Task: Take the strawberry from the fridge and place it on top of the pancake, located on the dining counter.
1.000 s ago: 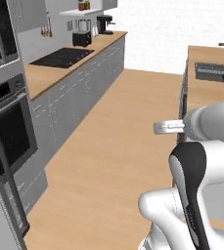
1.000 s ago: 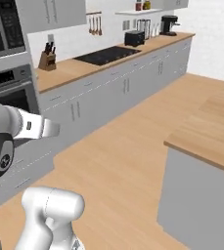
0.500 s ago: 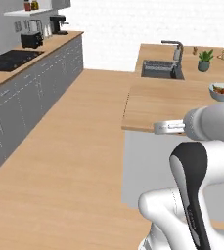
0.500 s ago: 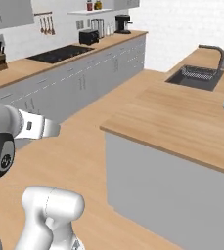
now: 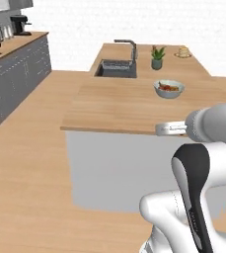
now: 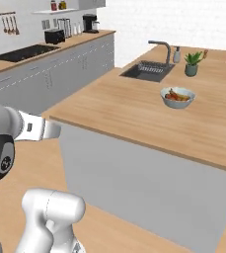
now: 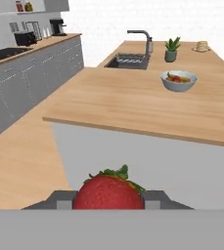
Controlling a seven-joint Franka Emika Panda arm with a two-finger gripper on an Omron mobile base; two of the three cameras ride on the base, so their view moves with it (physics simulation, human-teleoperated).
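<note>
My gripper [image 7: 108, 199] clamped on small red strawberry [image 7: 109, 192] with green leaves, bottom centre of hand view. Light-wood dining counter [image 7: 133, 105] with grey sides fills mid frame. Golden pancake stack [image 7: 201, 47] on plate sits upper right, beyond grey bowl of food [image 7: 179, 80] and potted green plant [image 7: 171, 50].

No legible text, label, brand, number or sign appears on any surface: the light-wood desk [image 5: 119, 104], the grey bowl of food [image 5: 169, 88] and the grey cabinets [image 6: 60, 74] are all unmarked.
</note>
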